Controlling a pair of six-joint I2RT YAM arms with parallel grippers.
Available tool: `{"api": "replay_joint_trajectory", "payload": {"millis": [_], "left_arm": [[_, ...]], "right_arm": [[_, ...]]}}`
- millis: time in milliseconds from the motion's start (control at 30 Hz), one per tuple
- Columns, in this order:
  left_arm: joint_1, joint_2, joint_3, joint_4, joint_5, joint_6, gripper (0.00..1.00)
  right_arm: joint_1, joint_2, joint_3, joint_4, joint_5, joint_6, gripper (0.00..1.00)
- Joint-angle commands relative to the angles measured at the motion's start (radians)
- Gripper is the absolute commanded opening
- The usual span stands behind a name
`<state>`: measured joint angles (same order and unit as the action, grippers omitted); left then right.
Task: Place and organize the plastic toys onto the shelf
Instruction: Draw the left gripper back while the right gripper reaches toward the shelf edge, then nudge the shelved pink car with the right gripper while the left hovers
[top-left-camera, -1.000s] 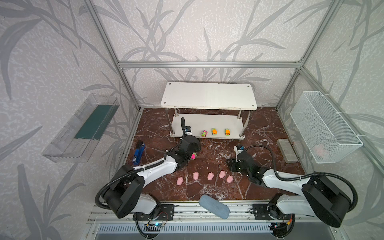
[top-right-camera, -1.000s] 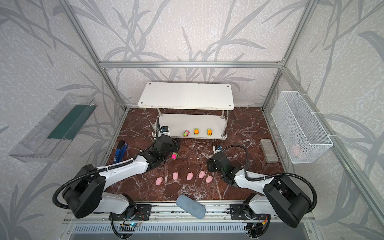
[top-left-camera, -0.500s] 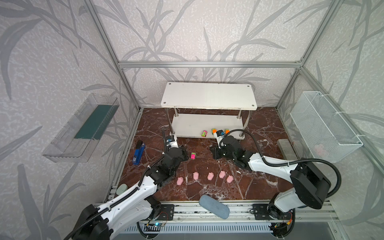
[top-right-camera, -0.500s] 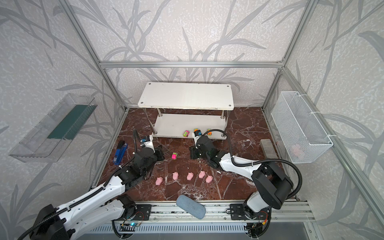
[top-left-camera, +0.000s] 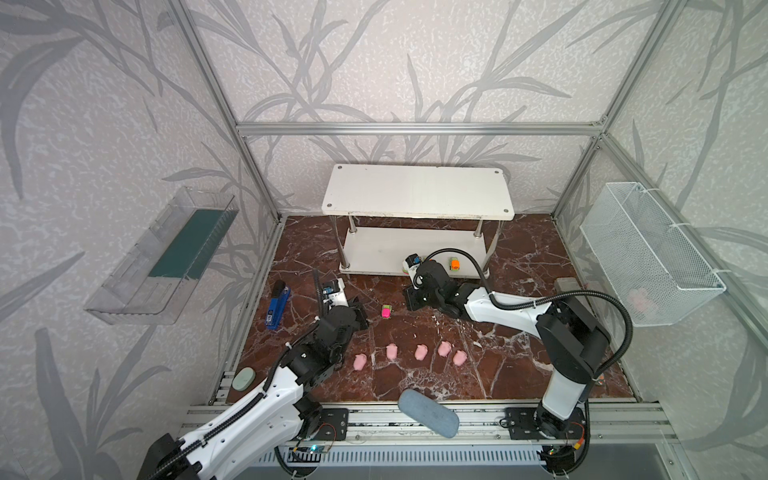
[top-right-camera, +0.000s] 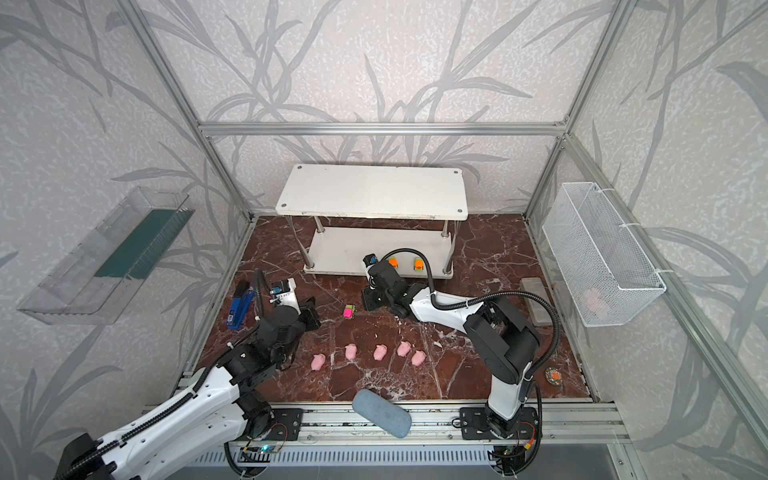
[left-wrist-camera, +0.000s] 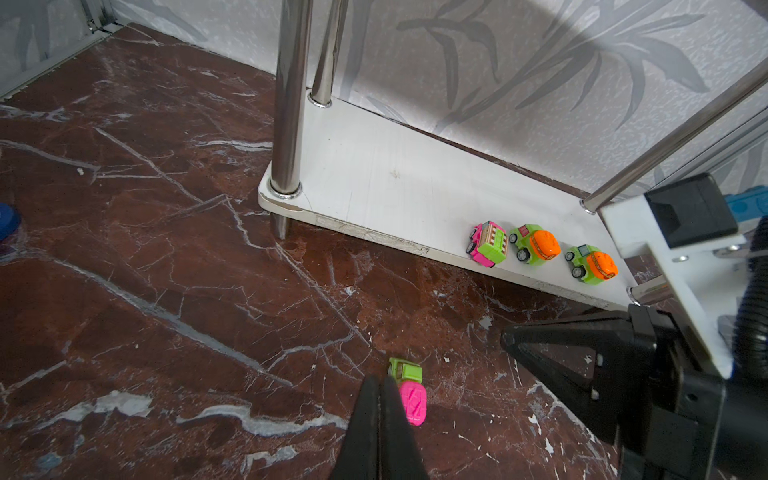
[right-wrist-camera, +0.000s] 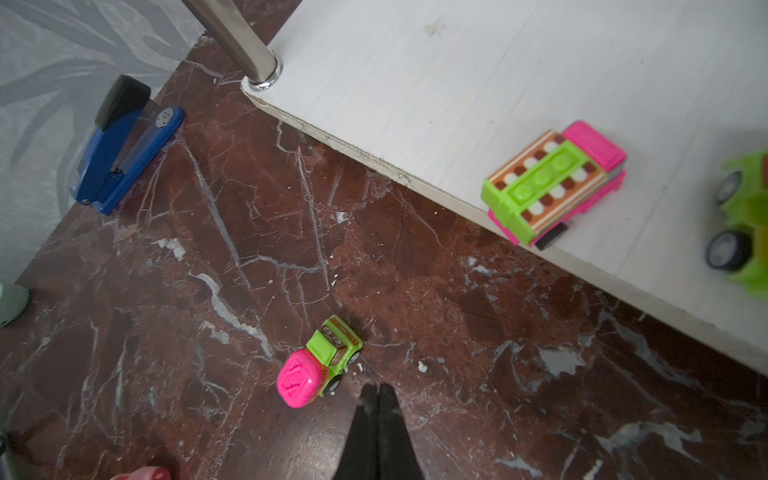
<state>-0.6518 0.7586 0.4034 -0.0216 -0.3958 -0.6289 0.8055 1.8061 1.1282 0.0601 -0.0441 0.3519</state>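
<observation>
The left fingers (left-wrist-camera: 384, 390) are pressed together and hold nothing. Their tips are just left of a pink-and-green car (left-wrist-camera: 409, 392) standing on the dark marble surface (top-left-camera: 519, 249); whether they touch it I cannot tell. The right fingers (right-wrist-camera: 386, 401) are also closed and empty, just right of that same car. Nearer, five pink pigs (top-left-camera: 421, 353) lie in a row on the surface. Farther back stands the white shelf (top-left-camera: 415, 191). Along the near edge of its lower board, toward the right, sit a second pink-and-green car (left-wrist-camera: 488, 244), an orange-and-green car (left-wrist-camera: 536, 245) and, rightmost, another orange-and-green car (left-wrist-camera: 592, 264). A blue stapler (top-left-camera: 277, 305) lies by the left wall.
</observation>
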Motion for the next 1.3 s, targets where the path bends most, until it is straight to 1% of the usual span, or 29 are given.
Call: {"api": "replay_joint_trajectory", "payload": {"millis": [0,367,633,900,1267], "left_arm": [[0.006,-0.013,-0.022,0.001,-0.027,-0.009,0.00],[0.026,-0.017,-0.043,0.012,-0.021,-0.012,0.00],[0.050,-0.017,-0.049,0.017,-0.002,-0.011,0.00],[0.076,-0.018,-0.061,0.025,0.022,-0.013,0.00],[0.107,-0.015,-0.067,0.032,0.052,-0.017,0.00]], "right_arm": [[0.004,0.011,0.050,-0.048,0.063,-0.059,0.00],[0.003,0.078,0.134,-0.064,0.173,-0.128,0.00],[-0.001,0.109,0.164,-0.067,0.225,-0.138,0.00],[-0.026,0.150,0.192,-0.069,0.219,-0.118,0.00],[-0.054,0.165,0.207,-0.062,0.221,-0.104,0.00]]}}
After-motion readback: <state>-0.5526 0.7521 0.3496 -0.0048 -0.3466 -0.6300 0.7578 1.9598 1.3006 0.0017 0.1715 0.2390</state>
